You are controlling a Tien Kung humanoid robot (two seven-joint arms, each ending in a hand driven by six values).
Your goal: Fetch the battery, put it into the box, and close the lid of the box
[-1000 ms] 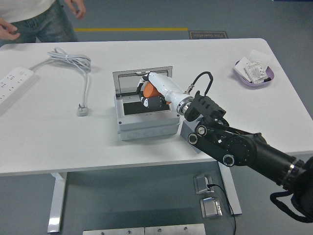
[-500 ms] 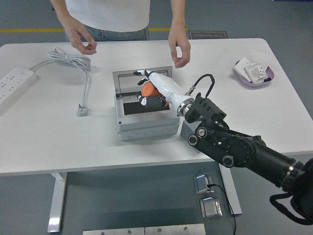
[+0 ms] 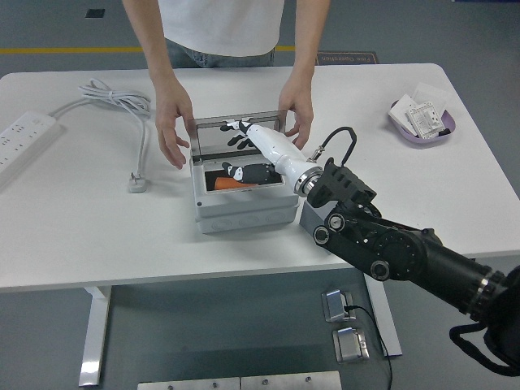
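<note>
One orange battery (image 3: 230, 184) lies inside the grey box (image 3: 244, 207) at frame centre. My right hand (image 3: 244, 150) hovers above it, fingers spread, gripping nothing. Risk: a person's hands (image 3: 172, 130) flank the raised lid (image 3: 236, 130); closing it could pinch fingers.

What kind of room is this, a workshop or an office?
Probably a robot test lab: a bare white table with a power strip, floor power sockets under it, and a yellow line marked on the grey floor.
</note>
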